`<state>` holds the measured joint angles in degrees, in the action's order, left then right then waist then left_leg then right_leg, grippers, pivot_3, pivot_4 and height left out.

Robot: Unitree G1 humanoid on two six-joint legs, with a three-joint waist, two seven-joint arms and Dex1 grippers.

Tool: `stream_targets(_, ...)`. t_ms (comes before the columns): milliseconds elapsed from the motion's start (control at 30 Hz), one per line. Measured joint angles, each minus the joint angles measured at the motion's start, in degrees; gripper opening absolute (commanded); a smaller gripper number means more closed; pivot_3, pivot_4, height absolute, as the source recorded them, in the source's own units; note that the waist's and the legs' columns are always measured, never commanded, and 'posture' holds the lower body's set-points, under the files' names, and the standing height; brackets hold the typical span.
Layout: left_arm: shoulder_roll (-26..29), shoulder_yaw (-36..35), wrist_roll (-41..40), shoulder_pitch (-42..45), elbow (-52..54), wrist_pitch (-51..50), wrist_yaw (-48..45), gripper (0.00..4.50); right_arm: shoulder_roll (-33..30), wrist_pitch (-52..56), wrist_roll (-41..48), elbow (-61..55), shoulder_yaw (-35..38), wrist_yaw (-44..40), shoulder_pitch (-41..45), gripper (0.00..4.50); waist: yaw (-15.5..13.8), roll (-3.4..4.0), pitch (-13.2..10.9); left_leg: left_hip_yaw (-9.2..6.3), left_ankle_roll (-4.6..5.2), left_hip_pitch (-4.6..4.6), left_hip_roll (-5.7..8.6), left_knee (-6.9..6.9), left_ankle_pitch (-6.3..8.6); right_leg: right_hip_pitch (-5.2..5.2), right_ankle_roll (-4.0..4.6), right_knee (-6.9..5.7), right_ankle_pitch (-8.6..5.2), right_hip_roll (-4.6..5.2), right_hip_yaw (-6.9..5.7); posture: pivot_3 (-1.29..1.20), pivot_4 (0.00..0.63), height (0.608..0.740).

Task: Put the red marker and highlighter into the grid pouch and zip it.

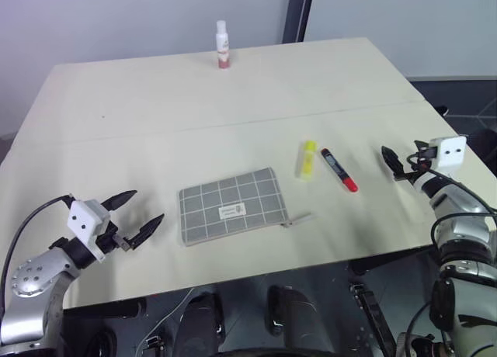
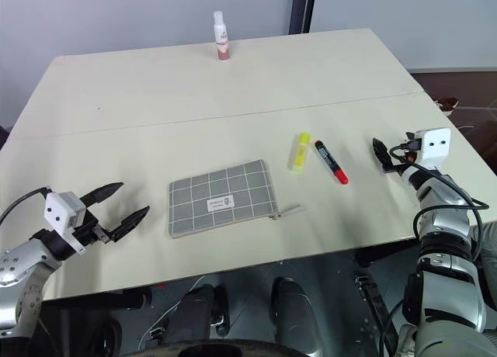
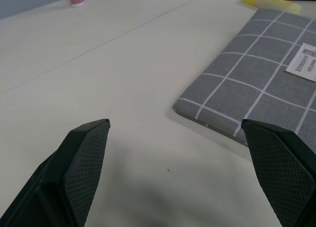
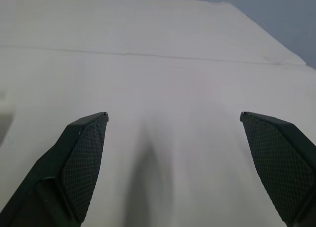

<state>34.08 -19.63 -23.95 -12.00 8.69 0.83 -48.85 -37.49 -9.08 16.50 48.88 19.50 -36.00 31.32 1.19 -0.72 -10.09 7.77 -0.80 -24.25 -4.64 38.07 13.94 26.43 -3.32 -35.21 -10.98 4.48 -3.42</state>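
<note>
1. Near the front edge of the worktop, at its left corner, the left gripper point(image 1: 133, 219) hovers with its fingers spread wide and empty, aimed at the grid pouch point(image 1: 231, 204), probably to steady it
2. At the right edge, the right gripper point(image 1: 394, 161) also stands apart and holds nothing; it sits just beyond the pens, likely ready to pick one up
3. The grid pouch lies flat near the middle of the front edge, label up, with its zipper pull point(image 1: 300, 219) sticking out toward the right; whether the zip is open, I cannot tell
4. Just behind and to the right of the pouch, the highlighter point(image 1: 306, 159) and the red marker point(image 1: 338, 169) lie side by side, close but apart, both still outside the pouch
5. At the far edge a small white bottle point(image 1: 222, 44) stands upright, well clear of the work
6. The pale beige worktop point(image 1: 155, 109) has one seam across it; behind it is a plain light wall with a dark vertical post
</note>
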Motion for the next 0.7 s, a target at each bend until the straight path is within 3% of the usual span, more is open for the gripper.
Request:
stream_targets(200, 0.23, 0.0, 1.07, -0.42, -0.09, 2.57, -0.42, 4.49, 0.01, 0.93, 0.35, -0.15, 0.0, -1.05, -0.38, 4.45, -0.04, 0.0, 0.0, 0.01, 0.0, -0.01, 0.01, 0.0, 0.0, 0.01, 0.0, 0.01, 0.0, 0.01, 0.0, 0.0, 0.15, 0.74)
stream_targets(333, 1.77, 0.49, 5.17, -0.61, -3.16, 9.41, -1.67, 4.5, 1.47, 3.86, 1.93, -8.74, -1.15, -4.27, -4.03, 2.6, -0.01, 0.02, 0.01, 0.0, 0.0, -0.01, -0.05, -0.02, 0.0, 0.04, 0.01, 0.0, -0.01, -0.03, -0.01, 0.0, 0.15, 0.74)
stream_targets(500, 3.95, 0.5, 9.41, 0.53, -8.73, 16.48, -2.05, 4.5, 9.59, 20.86, 7.53, -41.42, -10.87, -3.42, -11.38, 0.07, 0.49, 0.1, 0.05, -0.09, -0.02, 0.01, -0.19, -0.07, 0.01, 0.17, 0.06, -0.12, 0.02, -0.1, 0.02, 0.0, 0.15, 0.74)
stream_targets(600, 4.89, 1.23, 11.05, 1.86, -9.53, 22.44, -3.19, 4.5, 15.82, 27.04, 8.02, -53.49, -18.68, -0.33, -12.15, 0.07, 0.3, 0.1, 0.06, -0.07, -0.15, -0.02, -0.2, -0.07, 0.09, 0.19, 0.09, -0.1, 0.03, -0.05, 0.0, 0.0, 0.15, 0.74)
stream_targets(700, 5.68, 3.6, 12.92, 1.86, -10.08, 25.74, -4.06, 4.5, 17.26, 28.49, 4.58, -55.43, -24.35, 1.12, -13.88, 0.07, -0.66, 0.1, 0.1, -0.03, -0.18, -0.13, -0.15, -0.07, 0.12, 0.26, 0.08, 0.12, 0.02, 0.23, -0.04, 0.0, 0.15, 0.74)
